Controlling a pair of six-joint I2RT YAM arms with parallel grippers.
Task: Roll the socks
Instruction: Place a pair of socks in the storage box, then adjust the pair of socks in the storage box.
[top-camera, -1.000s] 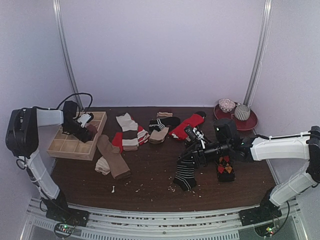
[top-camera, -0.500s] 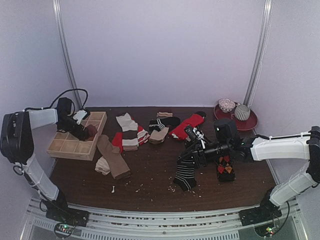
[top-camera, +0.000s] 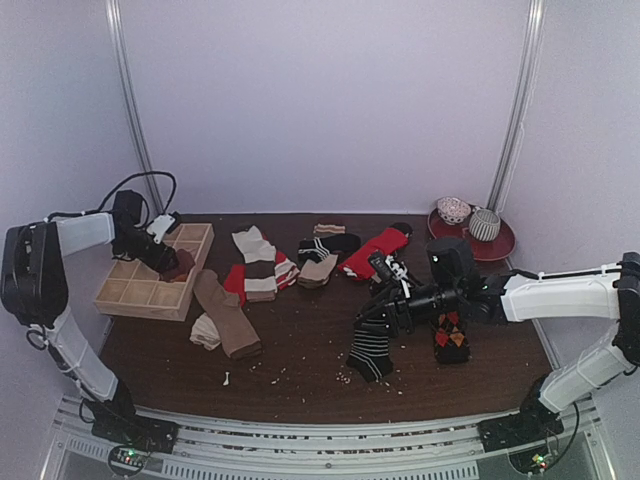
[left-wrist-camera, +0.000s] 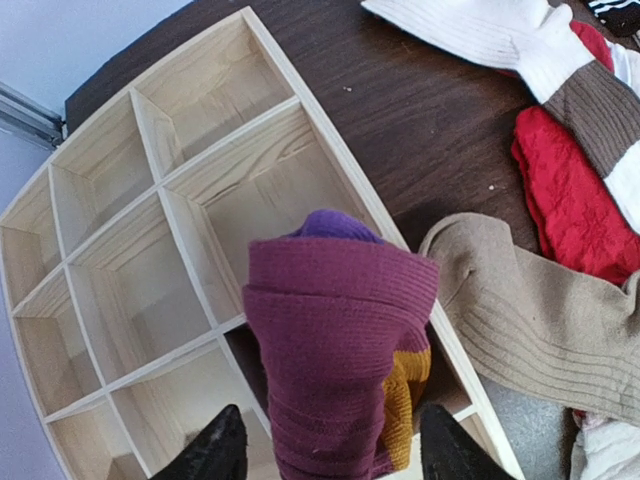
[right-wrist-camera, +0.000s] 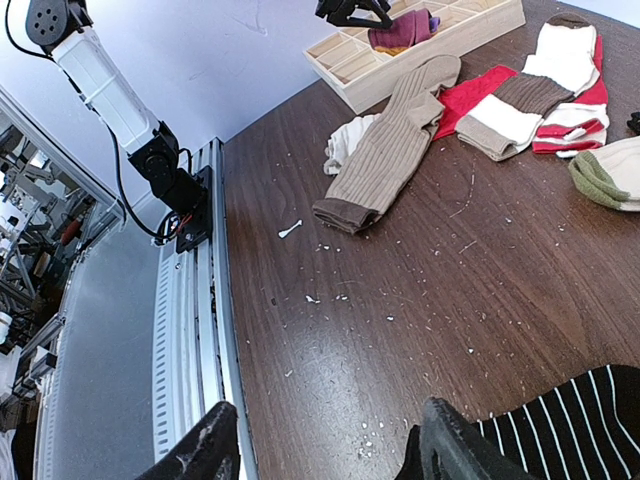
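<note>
**Rolled sock at the tray — the release is the risky part**

The left hand (left-wrist-camera: 328, 445) hangs over the wooden tray (left-wrist-camera: 335, 150), its two fingers flanking the rolled magenta sock (left-wrist-camera: 335, 330), whose orange toe shows at one side. The roll sits in or just above a compartment against the rim that faces the loose socks. Whether it rests on the compartment floor is hidden by the roll itself. The fingertips stand very close to the fabric on both sides, but I cannot tell whether they pinch it or merely bracket it.

The right hand (right-wrist-camera: 325, 445) is spread, with bare bench (right-wrist-camera: 400, 300) showing between its fingers. The black-and-white striped sock (right-wrist-camera: 570, 420) lies just beside one finger. The tan sock (right-wrist-camera: 385, 150) and the rest of the pile lie unrolled on the bench between the two arms.

What could go wrong, as I judge it:
- The roll is soft and only tucked, so it may spring loose once nothing presses on it.
- It looks about as wide as the compartment, so it could perch on a divider and tip out.
- A fingertip snagging the knit on withdrawal would drag the roll back out — or shift the light tray.
</note>
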